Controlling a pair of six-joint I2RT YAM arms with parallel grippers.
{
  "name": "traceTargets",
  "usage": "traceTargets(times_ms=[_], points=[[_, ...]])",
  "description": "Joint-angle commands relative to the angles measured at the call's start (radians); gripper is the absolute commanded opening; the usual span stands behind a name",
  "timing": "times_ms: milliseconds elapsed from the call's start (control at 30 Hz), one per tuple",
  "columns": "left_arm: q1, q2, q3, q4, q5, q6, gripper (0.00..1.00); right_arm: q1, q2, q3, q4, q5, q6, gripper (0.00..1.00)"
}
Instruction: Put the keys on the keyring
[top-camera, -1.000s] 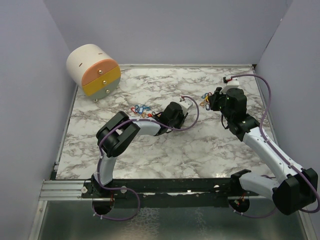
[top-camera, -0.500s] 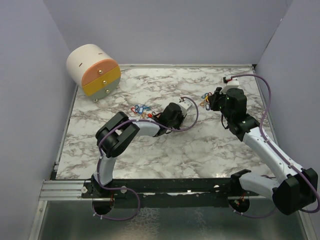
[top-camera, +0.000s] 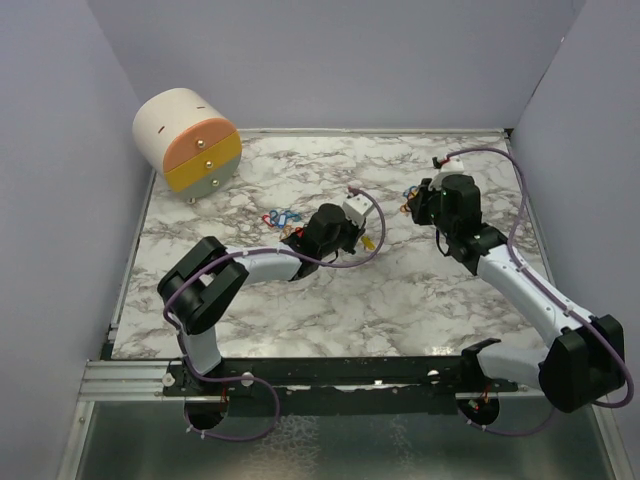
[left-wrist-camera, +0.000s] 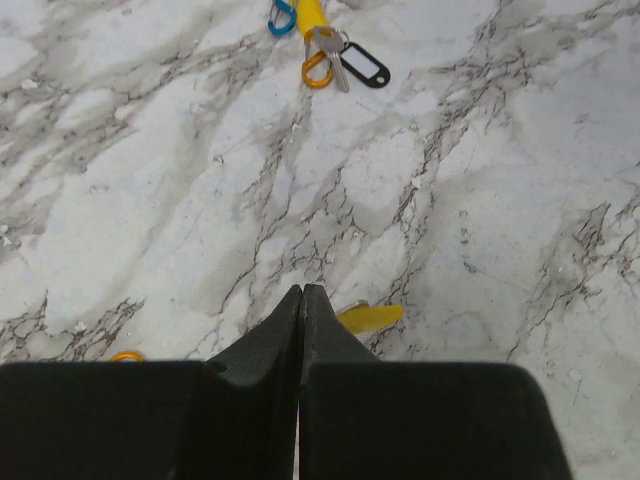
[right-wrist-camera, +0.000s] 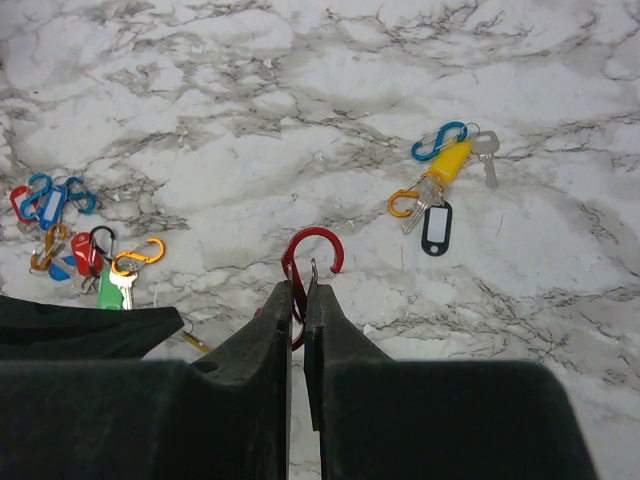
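Loose keys (top-camera: 282, 217) are lying heaped left of centre on the marble table (top-camera: 400, 290). The left gripper (left-wrist-camera: 302, 292) is sitting fully closed, with a yellow key tag (left-wrist-camera: 372, 318) poking out beside its tips; whether it is gripped is unclear. The right gripper (right-wrist-camera: 298, 288) is pinching a red clip (right-wrist-camera: 312, 250).

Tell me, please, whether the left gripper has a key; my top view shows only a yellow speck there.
Observer: In its wrist view the left gripper is shut, and a yellow tag pokes out beside the fingertips. I cannot tell whether it is pinched.
Operator: What does the right gripper hold?
Observer: The right gripper is shut on a red clip, which runs down between its fingers.
Operator: Are more tags near it?
Observer: A black tag lies beyond the clip, to the right, in a small cluster.
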Motion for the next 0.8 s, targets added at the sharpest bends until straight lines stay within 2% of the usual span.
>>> traceTargets(times_ms=[0, 333, 767], points=[[0.008, -0.059, -0.038, 0.139, 0.029, 0.040, 0.00, 0.005, 0.039, 0.030, -0.008, -0.066, -0.021, 0.01], [0.019, -0.066, -0.061, 0.277, 0.116, 0.135, 0.00, 0.007, 0.117, 0.057, -0.018, -0.140, -0.035, 0.01], [0.019, -0.054, -0.024, 0.344, 0.205, 0.189, 0.00, 0.007, 0.181, 0.085, -0.039, -0.201, -0.049, 0.01]])
